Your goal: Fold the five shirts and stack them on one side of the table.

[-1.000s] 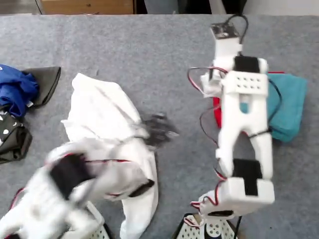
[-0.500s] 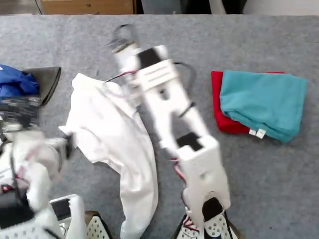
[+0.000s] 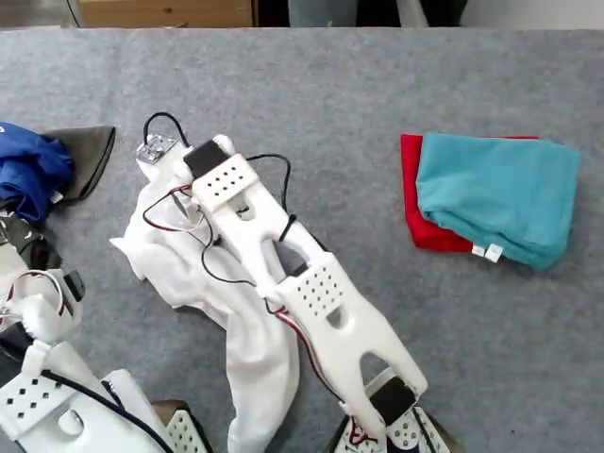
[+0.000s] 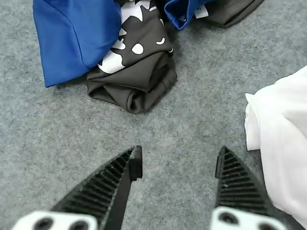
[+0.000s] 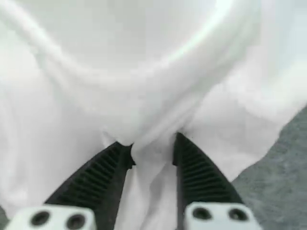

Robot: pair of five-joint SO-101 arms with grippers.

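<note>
Our right fingers (image 5: 201, 167) pinch a fold of the white shirt (image 5: 144, 67); our left fingers (image 4: 122, 172) spread wide above the grey tabletop (image 4: 192, 110), near the black patterned shirt (image 4: 141, 79).

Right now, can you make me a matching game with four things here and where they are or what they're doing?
1 white shirt
2 teal shirt
3 blue shirt
4 left end effector

A open over bare table
B on the red shirt
C crumpled beside the black spotted shirt
D pinched by the right end effector

Pairs: 1-D, 2-B, 3-C, 4-A
</note>
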